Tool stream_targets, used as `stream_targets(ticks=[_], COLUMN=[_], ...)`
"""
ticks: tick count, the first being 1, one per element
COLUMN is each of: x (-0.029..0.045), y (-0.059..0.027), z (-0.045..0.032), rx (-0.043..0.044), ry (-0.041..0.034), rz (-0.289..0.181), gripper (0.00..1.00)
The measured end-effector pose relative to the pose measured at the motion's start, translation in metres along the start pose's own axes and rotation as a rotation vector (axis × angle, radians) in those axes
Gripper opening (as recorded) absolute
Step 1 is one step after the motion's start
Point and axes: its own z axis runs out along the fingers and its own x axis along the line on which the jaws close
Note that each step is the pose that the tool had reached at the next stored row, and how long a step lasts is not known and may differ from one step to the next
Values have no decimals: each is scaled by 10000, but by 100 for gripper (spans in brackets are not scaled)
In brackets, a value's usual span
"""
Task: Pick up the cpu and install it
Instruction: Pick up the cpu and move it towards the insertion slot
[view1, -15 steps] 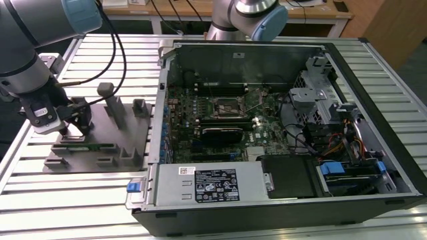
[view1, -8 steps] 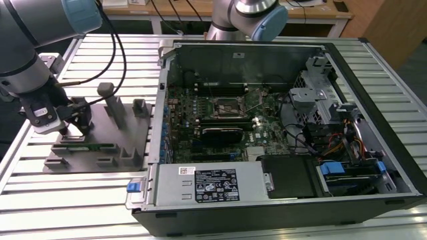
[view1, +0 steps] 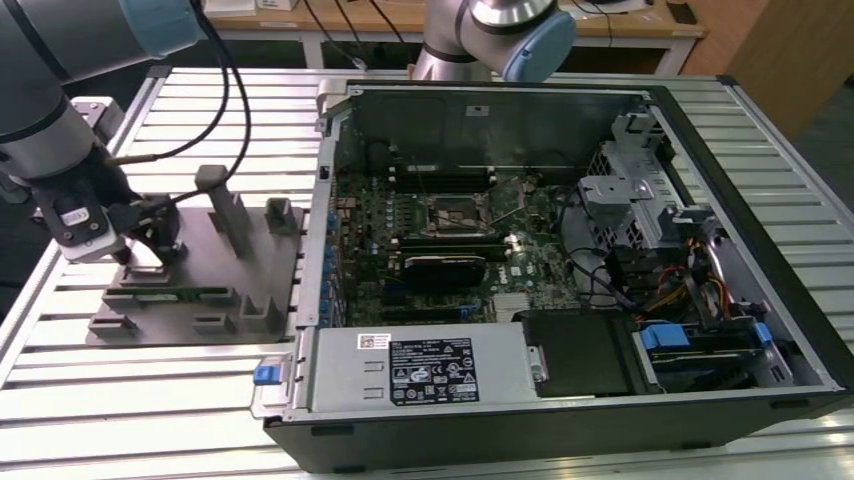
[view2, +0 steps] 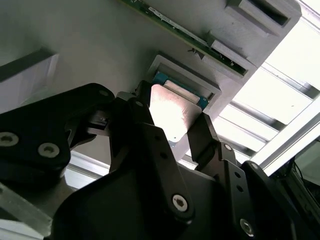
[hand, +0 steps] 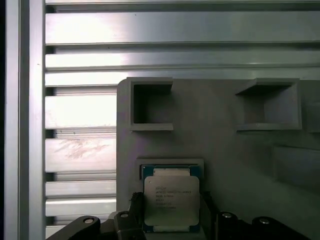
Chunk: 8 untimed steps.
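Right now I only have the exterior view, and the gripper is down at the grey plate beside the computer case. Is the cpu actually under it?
Observer: Yes. In the first wrist view the cpu lies in a framed pocket on the grey plate, right at the gripper.
Operator: Is it lifted yet?
Observer: It doesn't look so. In both wrist views it appears seated in the pocket, silver lid up.
Operator: Is it skewed in there?
Observer: No. In the first wrist view its edges run parallel to the pocket's frame.
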Motion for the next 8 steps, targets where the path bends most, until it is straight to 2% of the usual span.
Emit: stream_targets(ticks=[8], x=[-2], y=[4], z=[-71], rx=[-38], ry=[1], rz=[-65], gripper=[54])
